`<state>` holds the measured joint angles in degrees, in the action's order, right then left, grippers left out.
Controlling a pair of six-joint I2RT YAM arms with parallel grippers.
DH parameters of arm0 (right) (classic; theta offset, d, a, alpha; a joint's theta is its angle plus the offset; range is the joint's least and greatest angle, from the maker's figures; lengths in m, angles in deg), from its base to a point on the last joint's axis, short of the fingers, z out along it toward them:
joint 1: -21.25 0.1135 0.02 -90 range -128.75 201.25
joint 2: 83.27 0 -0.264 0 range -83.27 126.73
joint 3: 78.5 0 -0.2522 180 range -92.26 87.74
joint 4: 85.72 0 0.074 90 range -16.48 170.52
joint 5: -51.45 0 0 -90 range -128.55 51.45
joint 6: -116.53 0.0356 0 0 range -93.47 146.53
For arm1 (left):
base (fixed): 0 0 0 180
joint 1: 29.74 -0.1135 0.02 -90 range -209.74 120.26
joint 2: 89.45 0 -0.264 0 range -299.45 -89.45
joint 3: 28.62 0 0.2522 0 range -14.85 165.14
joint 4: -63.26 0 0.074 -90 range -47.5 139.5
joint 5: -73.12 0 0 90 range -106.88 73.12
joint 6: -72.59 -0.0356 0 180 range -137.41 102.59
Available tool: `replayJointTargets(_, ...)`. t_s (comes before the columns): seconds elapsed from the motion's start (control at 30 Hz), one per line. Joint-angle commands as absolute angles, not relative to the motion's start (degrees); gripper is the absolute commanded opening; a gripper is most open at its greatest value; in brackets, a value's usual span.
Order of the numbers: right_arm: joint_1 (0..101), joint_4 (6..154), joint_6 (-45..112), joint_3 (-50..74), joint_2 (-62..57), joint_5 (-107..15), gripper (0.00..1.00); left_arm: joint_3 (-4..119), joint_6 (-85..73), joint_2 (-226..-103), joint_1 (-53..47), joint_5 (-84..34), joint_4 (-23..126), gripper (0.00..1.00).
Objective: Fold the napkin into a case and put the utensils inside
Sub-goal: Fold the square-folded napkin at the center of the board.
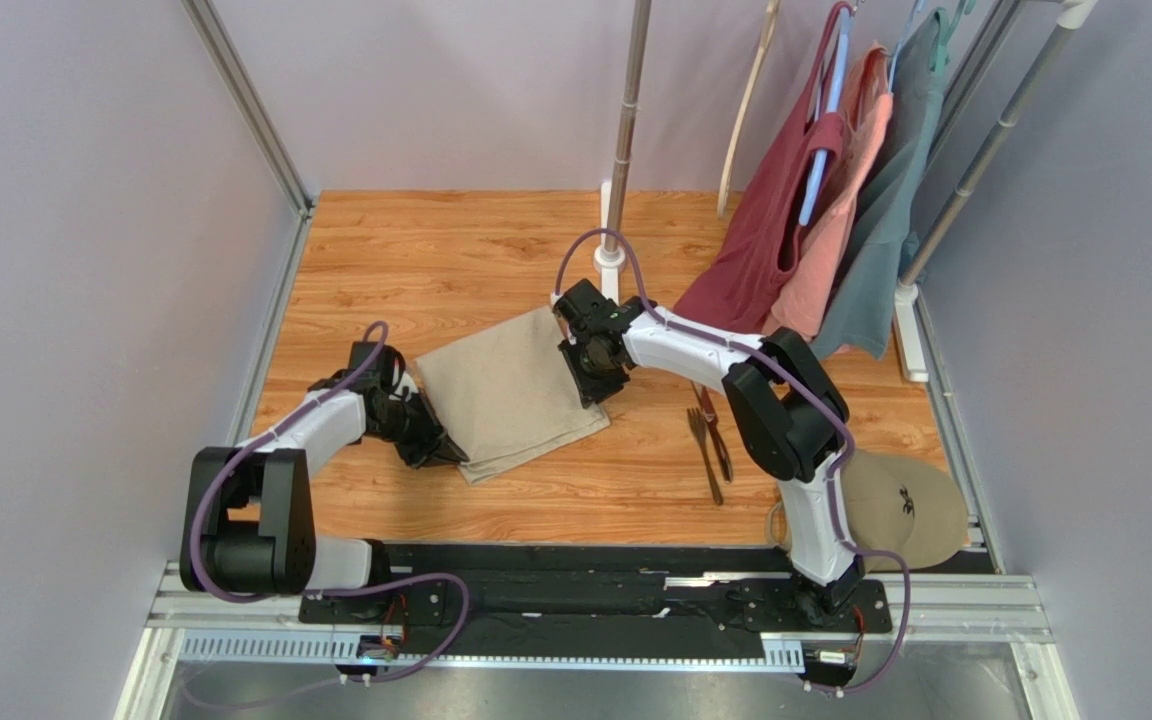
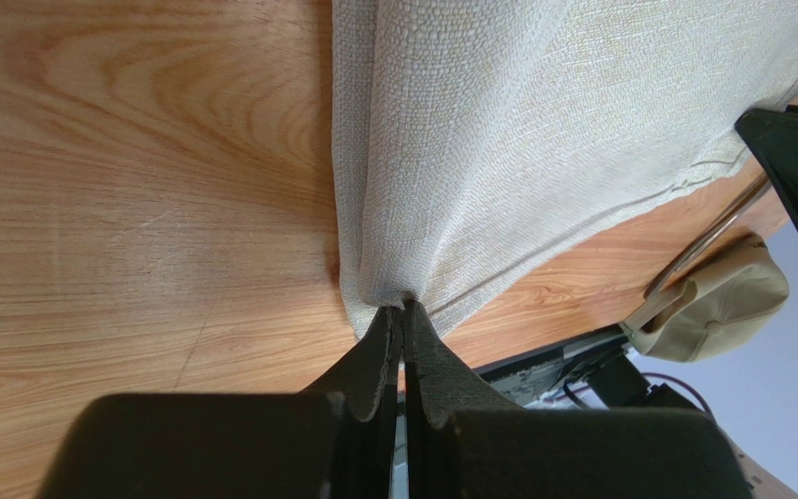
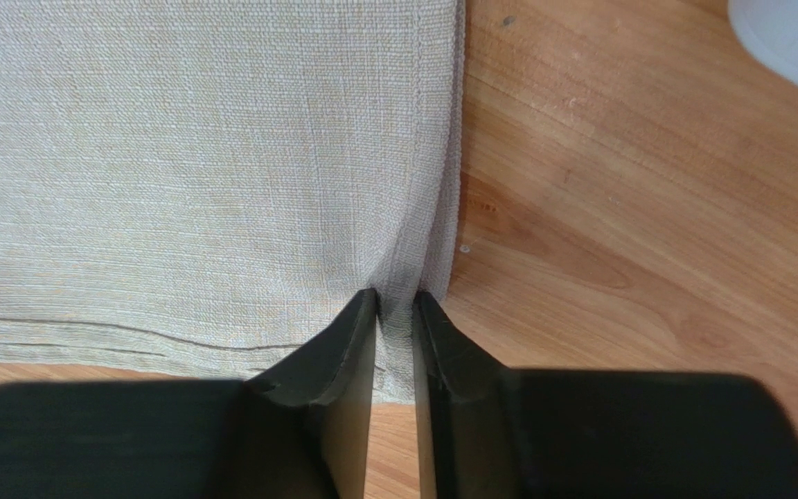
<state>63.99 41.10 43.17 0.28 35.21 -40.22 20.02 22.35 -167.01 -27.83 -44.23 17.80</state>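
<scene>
Pinching napkin (image 1: 507, 393): left fingers (image 2: 377, 359) clamped, right fingers (image 3: 346, 343) apparently likewise.

One napkin (image 1: 507, 393), perhaps three utensils (image 1: 707, 438), three hanging garments (image 1: 778, 225), one tan disc (image 1: 920, 513)

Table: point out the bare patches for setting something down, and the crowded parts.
The table is bare behind the napkin up to its far edge, and in the near strip between napkin and arm bases. Crowded: the right side, with cutlery, round disc and hanging clothes.
</scene>
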Motion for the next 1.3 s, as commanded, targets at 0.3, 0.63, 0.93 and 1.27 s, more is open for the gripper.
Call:
replayJointTargets(0.3, 64.84, 35.7, 42.79, -4.81, 31.43, -36.26, 0.0, 22.32, 23.19, -161.44, -27.46, -47.11, 14.61, 0.0)
replayJointTargets(0.63, 64.67, 35.78, 42.96, -2.53, 31.25, -37.23, 0.0, 18.46, 24.68, -164.86, -25.79, -47.73, 16.89, 0.0)
replayJointTargets(0.93, 63.35, 36.23, 42.96, -1.99, 32.84, -36.53, 0.13, 18.1, 24.16, -164.7, -25.44, -49.74, 17.43, 0.25)
replayJointTargets(1.27, 65.36, 38.41, 42.52, -6.92, 28.26, -43.89, 0.53, 29.96, 22.33, -146.32, -29.29, -43.86, 1.79, 0.57)
